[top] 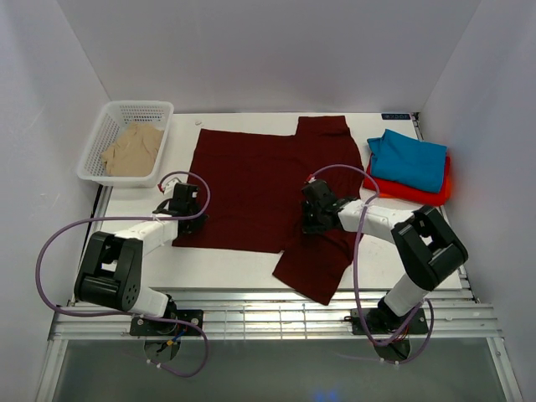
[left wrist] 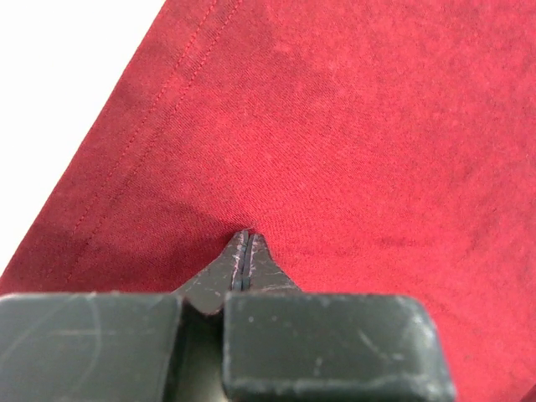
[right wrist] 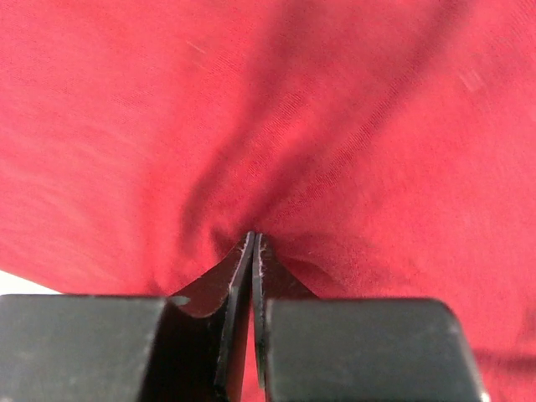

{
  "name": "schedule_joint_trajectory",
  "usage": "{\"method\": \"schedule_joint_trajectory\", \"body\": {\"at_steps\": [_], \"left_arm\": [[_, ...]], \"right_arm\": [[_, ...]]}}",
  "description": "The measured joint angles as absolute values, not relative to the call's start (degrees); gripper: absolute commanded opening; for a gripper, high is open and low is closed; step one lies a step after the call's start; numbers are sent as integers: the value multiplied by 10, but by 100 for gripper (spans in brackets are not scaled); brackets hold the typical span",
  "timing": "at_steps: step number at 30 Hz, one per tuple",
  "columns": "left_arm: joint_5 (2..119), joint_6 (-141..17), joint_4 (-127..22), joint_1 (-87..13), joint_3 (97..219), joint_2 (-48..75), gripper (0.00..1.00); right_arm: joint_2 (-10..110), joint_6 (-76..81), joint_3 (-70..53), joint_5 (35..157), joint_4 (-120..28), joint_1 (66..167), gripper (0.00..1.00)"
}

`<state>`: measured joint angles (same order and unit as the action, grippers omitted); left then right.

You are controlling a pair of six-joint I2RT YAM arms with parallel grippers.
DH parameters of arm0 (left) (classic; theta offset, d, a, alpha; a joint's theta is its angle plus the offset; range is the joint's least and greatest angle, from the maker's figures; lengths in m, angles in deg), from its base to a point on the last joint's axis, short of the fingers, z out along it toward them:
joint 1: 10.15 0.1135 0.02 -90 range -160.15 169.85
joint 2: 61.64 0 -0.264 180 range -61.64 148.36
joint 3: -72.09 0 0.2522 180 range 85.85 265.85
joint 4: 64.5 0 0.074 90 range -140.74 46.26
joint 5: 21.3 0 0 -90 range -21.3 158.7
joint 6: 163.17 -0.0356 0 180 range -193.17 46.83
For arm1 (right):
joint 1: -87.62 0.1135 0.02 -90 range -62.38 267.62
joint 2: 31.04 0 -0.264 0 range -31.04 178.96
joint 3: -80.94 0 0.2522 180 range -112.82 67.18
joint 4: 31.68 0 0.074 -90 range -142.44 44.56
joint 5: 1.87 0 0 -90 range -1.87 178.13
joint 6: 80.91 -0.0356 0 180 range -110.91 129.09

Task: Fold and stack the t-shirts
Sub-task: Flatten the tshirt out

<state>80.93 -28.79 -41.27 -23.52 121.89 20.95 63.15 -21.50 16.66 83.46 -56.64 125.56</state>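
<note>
1. The left gripper point(left wrist: 244, 236) is closed. Its two fingers are pressed flat together, and their tips pinch a small pucker of the maroon t-shirt point(left wrist: 352, 126) just inside a stitched hem that runs diagonally to the left of the tips.
2. The right gripper point(right wrist: 253, 239) is also closed on the same cloth. Creases fan out from its tips, and the fabric fills almost the whole right wrist view.
3. From above, the left gripper point(top: 191, 219) sits at the shirt's near-left corner. The right gripper point(top: 314, 222) sits on its near-right part, beside the sleeve that sticks out toward the arms.
4. The maroon t-shirt point(top: 251, 188) lies spread flat on the white tabletop point(top: 226, 268) between the two arms. Its second sleeve points toward the far edge.
5. At the far right, apart from the maroon shirt, a folded teal-blue t-shirt point(top: 410, 159) rests on a folded red-orange t-shirt point(top: 402, 193).
6. At the far left stands a white mesh basket point(top: 94, 155) with a crumpled beige t-shirt point(top: 132, 149) inside it.
</note>
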Motion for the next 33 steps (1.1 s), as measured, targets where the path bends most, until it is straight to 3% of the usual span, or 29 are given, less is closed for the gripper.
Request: {"method": "schedule_joint_trajectory", "body": {"at_steps": [3,5,6,7,9,10,11,12,13,16,20,25,33], "left_arm": [[811,-288,-413,-233,1219,209,0],[809,-291,-416,-233,1217,207,0],[808,-294,-418,-232,1215,205,0],[804,-299,-419,-231,1211,200,0],[796,-310,-417,-231,1206,189,0],[793,-315,-417,-233,1202,179,6],[791,-321,-417,-235,1197,161,10],[791,-324,-419,-239,1192,144,14],[793,-328,-418,-243,1189,124,27],[817,-328,-411,-255,1184,70,41],[859,-315,-386,-257,1184,55,49],[897,-296,-340,-257,1183,94,50],[929,-269,-282,-257,1184,108,50]], "right_arm": [[602,-216,184,809,-603,1256,8],[576,-217,195,791,-627,1256,16],[557,-217,201,782,-634,1256,22],[533,-218,207,774,-643,1256,38],[474,-219,213,759,-662,1256,58],[440,-217,213,753,-665,1257,71],[405,-219,213,746,-668,1258,73],[370,-217,212,739,-671,1260,73],[338,-218,212,733,-677,1263,72],[275,-232,212,718,-712,1275,66],[254,-272,252,709,-746,1321,65],[255,-339,332,707,-797,1395,64],[241,-422,342,696,-828,1468,63]]}}
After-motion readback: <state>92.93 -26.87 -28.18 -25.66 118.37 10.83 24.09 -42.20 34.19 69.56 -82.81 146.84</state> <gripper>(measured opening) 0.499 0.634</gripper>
